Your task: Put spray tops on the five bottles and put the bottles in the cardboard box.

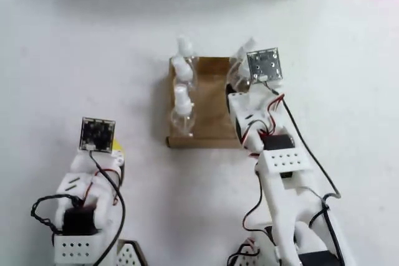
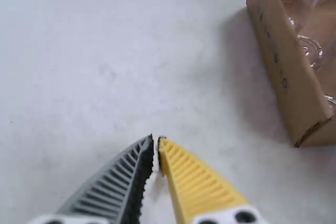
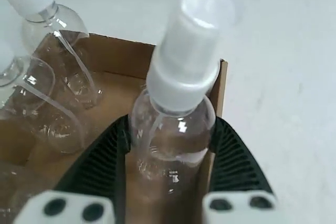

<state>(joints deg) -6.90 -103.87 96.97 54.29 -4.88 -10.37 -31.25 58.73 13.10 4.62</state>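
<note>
The right claw (image 3: 172, 129) clasps a clear bottle (image 3: 173, 145) by its body, white spray top (image 3: 191, 56) fitted, at the rim of the cardboard box (image 3: 118, 56). Inside the box sit other capped bottles (image 3: 58, 30), perhaps three, along the opposite side. The left claw (image 2: 156, 148), tips pressed together on nothing, hangs over the white surface (image 2: 105, 51), apart from the box
</note>
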